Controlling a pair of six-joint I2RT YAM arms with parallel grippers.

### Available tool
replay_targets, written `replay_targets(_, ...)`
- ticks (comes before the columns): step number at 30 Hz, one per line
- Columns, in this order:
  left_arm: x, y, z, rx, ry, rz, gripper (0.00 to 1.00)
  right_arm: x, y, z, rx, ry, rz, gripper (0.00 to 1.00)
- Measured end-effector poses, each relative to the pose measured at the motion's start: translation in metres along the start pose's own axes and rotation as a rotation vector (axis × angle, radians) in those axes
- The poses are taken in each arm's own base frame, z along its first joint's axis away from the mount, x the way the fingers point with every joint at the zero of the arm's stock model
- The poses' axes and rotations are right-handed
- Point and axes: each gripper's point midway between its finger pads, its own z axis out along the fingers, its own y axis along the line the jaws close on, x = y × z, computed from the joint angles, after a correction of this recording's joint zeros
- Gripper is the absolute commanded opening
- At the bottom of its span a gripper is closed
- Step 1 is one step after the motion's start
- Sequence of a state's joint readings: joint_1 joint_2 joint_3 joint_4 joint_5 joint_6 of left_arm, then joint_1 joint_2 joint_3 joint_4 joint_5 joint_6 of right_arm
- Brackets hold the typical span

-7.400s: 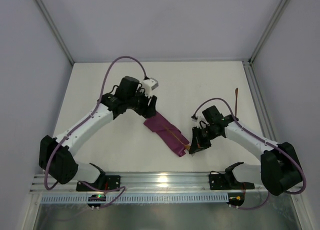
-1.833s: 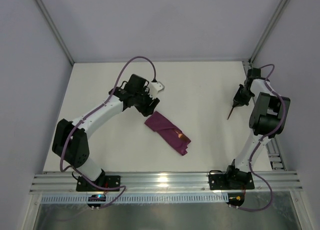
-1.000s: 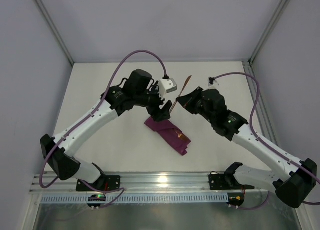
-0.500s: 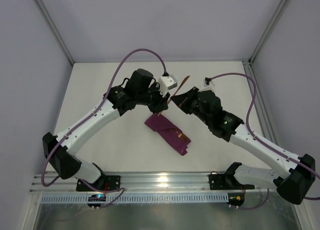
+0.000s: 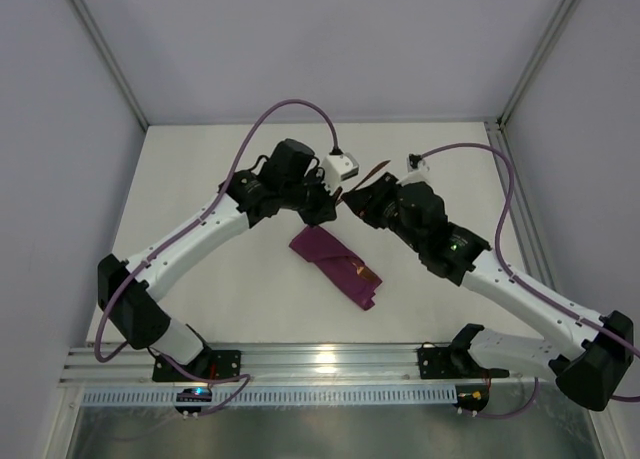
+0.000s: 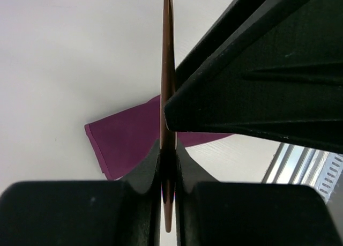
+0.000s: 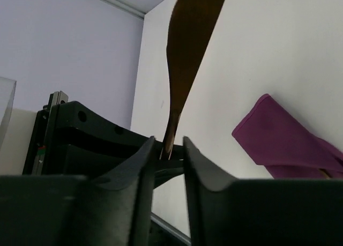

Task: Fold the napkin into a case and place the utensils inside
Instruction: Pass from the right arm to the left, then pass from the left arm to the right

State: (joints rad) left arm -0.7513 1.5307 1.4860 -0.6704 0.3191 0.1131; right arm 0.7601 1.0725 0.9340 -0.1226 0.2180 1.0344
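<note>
Lying flat mid-table as the case (image 5: 335, 265), a copper end (image 5: 367, 275) poking out at its near-right tip. Just past its far end, being pinched edge-on by the left gripper (image 6: 168, 151): a utensil (image 6: 168, 69), with the right gripper (image 7: 169, 145) straddling it loosely, unclamped.

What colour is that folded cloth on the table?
The cloth is plain plum purple, unpatterned; best seen in the top view.

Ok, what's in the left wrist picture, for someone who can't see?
The left pincer is shut on a thin brown utensil, seen edge-on as a line up the middle. The right arm's black finger fills the top right, and the purple napkin lies on the white table.
</note>
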Motion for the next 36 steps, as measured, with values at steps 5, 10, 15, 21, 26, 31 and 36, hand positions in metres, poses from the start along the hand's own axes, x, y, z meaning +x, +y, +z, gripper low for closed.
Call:
replay_targets(5,0.016,0.001,-0.004,0.03,0.031,-0.011,0.0,-0.001,-0.008,-0.014,-0.001,0.044,-0.304,0.51)
replay_targets(10,0.05,0.009,-0.011,0.094,0.11,-0.074,0.0,-0.009,-0.005,-0.056,-0.108,0.079,-0.696,0.52)
replay_targets(15,0.071,-0.012,-0.015,0.247,0.182,-0.08,0.0,0.002,0.013,-0.096,-0.408,0.118,-1.161,0.54)
replay_targets(21,0.098,-0.038,-0.023,0.396,0.285,-0.08,0.0,0.029,0.01,-0.095,-0.659,0.151,-1.586,0.55)
replay_targets(26,0.112,-0.053,-0.029,0.499,0.336,-0.098,0.0,0.058,-0.005,-0.059,-0.749,0.287,-1.776,0.49)
replay_targets(31,0.114,-0.061,-0.034,0.548,0.343,-0.109,0.0,0.087,-0.028,-0.047,-0.817,0.435,-1.865,0.48)
replay_targets(36,0.114,-0.065,-0.036,0.577,0.342,-0.111,0.0,0.095,-0.031,-0.046,-0.838,0.457,-1.906,0.48)
